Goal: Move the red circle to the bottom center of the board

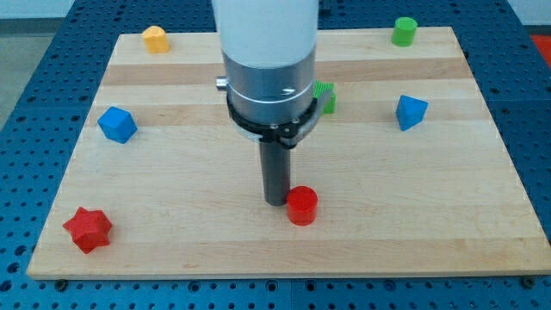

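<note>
Rod and red circle [302, 207] stand close together low on the bench [172, 241], a little right of the middle, with my tip [275, 202] touching or just beside the circle's left edge. No hand is fitted to this arm, so there is nothing to open or shut and nothing is held; the tip can only shove. From where I stand the circle looks nearly home. To finish well, I would bring the tip round to the circle's top-right side and nudge it gently down and slightly left, pushing through its centre so it does not spin off sideways, and stopping short of the bench edge. The red star [88, 229] sits well apart at the bottom left
</note>
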Tool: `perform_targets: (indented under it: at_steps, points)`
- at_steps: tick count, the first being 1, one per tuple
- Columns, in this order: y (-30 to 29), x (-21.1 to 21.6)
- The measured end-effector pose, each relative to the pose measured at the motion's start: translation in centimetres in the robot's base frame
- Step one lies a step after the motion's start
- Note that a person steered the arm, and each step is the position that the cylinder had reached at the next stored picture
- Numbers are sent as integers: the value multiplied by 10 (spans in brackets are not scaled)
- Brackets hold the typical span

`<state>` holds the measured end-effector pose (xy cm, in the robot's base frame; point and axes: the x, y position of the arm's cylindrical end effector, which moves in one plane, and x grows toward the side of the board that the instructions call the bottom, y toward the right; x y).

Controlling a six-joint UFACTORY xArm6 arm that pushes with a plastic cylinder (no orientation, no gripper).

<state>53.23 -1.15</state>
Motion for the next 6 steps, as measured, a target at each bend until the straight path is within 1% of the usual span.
perform_targets:
  at_steps: [1, 2, 3, 6]
  points:
    - [2, -19]
    - [25, -33]
    - [44, -27]
    - [46, 10]
